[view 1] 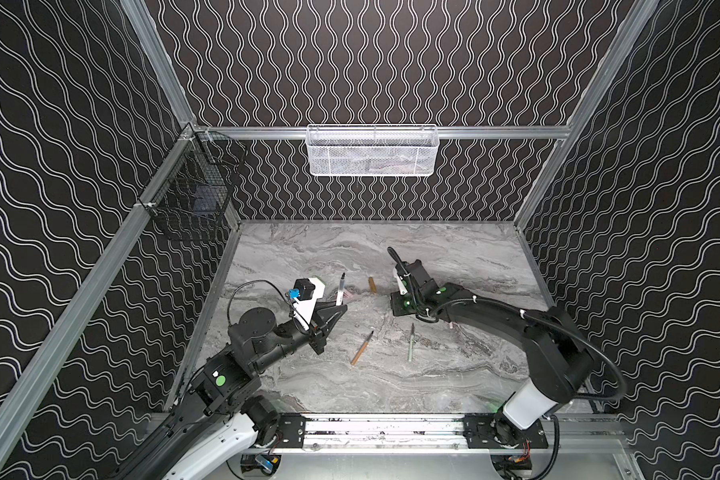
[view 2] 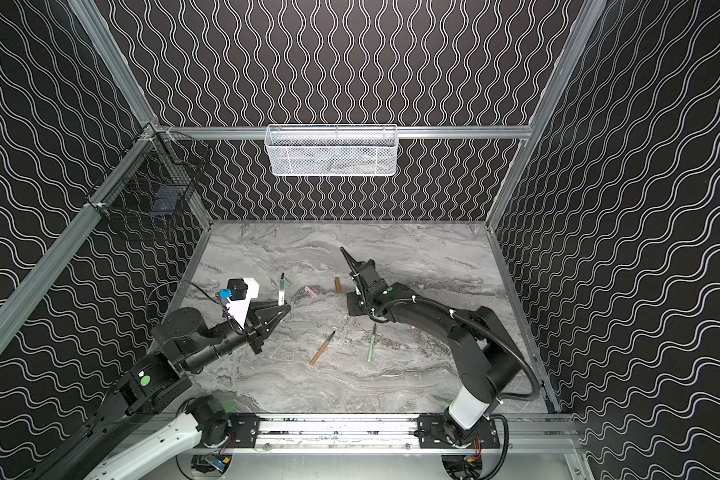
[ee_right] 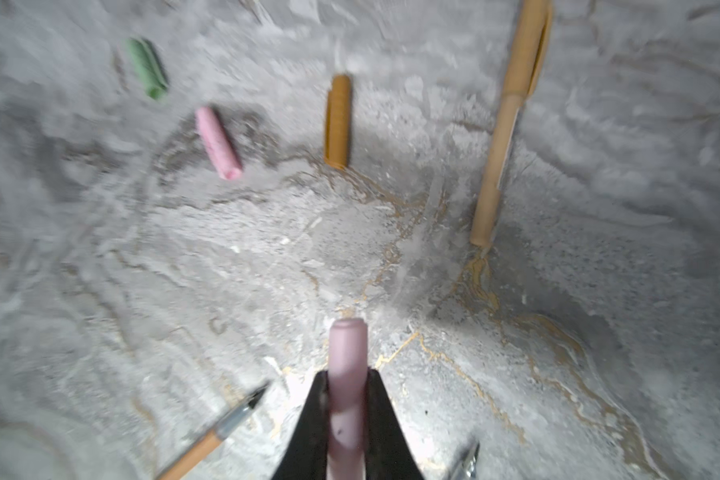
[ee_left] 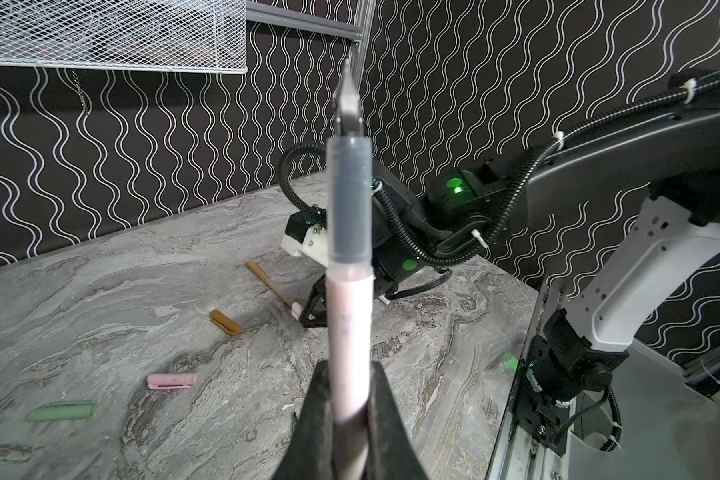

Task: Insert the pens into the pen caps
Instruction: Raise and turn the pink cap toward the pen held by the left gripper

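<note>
**A:** What has each arm got?

**B:** The left gripper [ee_left: 350, 374] has its jaws clamped on the pink pen [ee_left: 348, 299], low on the barrel, with the dark tip pointing up. The right gripper [ee_right: 347, 374] has its jaws clamped on a pink cap [ee_right: 346, 345]. What looks like the cap's open end pokes out ahead of them, close over the worktop [ee_right: 599, 208]. I cannot tell whether the cap touches it.

**A:** What could go wrong from here?

**B:** Alignment, mostly. The pen is gripped far from its tip, so a slight tilt at the jaws would swing the tip wide. It could then hit the cap's rim instead of going in. The cap looks slim and smooth, so a push along its length might slide it back through the jaws. The tan pen [ee_right: 200, 453] also lies just beside the right gripper, with the green pen [view 1: 411, 345] near. A careless lift or turn could knock either one.

**A:** And the arms?

**B:** The left arm reaches in high from the near left with its gripper roughly level, and the pen stands up from it. The right arm arches over from the near right, its wrist bent steeply down toward the middle of the worktop. The grippers are apart, and the tan cap [view 1: 372, 284] lies between them, farther back.
</note>
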### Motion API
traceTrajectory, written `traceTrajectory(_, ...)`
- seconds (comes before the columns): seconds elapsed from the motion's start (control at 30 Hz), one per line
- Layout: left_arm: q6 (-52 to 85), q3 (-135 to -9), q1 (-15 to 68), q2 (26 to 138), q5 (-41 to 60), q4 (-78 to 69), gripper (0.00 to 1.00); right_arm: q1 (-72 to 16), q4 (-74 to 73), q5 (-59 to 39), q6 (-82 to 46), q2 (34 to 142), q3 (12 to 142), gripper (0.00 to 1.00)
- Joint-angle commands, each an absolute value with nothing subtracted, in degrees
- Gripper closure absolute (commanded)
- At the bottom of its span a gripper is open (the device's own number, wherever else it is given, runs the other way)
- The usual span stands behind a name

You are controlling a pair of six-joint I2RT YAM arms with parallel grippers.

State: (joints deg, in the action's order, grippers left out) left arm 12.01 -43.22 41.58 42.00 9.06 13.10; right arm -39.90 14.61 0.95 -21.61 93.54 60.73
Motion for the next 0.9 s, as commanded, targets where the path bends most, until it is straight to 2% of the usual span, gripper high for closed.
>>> traceTrajectory(0.0,11.25,-43.32,41.48,42.23,7.39,11.82,1.0,-39.9,10.77,-0.17,-21.22,89.75,59.22,0.87)
traceTrajectory(0.4,11.7,-42.62,41.45,44.2,7.56,10.45,1.0,-39.97,7.97,-1.85,-19.97,77.0,55.56,0.88)
traceTrajectory(0.67,13.7,-42.32,41.53,49.05,12.2,2.08,1.0,-40.35,-10.45,-6.36,-17.85,62.09,48.95,0.9)
traceTrajectory(0.87,9.5,-52.09,42.01,57.98,13.58,0.62,1.0,-40.41,-19.23,-6.39,-16.56,56.09,47.22,0.9)
